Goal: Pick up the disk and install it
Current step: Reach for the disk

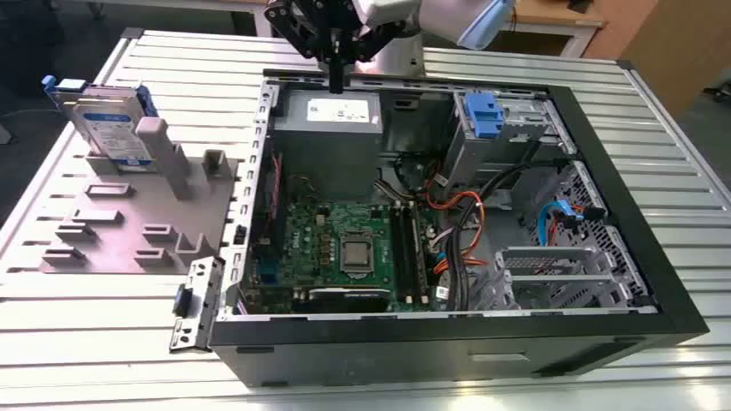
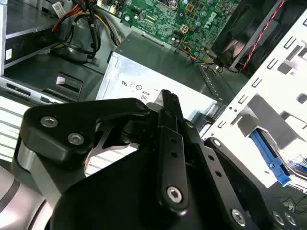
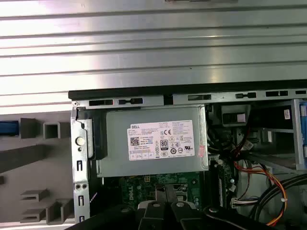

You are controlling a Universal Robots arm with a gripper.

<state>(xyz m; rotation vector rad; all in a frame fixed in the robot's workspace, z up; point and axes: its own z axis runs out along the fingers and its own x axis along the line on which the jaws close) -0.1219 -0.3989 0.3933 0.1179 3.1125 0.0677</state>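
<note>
The gripper (image 2: pixel 169 101) is hovering above the power supply (image 3: pixel 115 143), fingers pinched together, empty. The disk (image 1: pixel 109 124) is standing upright in a grey holder (image 1: pixel 115 231) at the gripper's nine o'clock in the exterior view, likely offering an edge to grasp.

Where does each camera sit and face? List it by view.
Exterior view: off the arm, high, looking down into the open black computer case; black gripper over the grey metal power supply box.
First wrist view: on the arm, facing that box; gripper links show.
Second wrist view: on the arm, along the gripper.
All three share the box.
</note>
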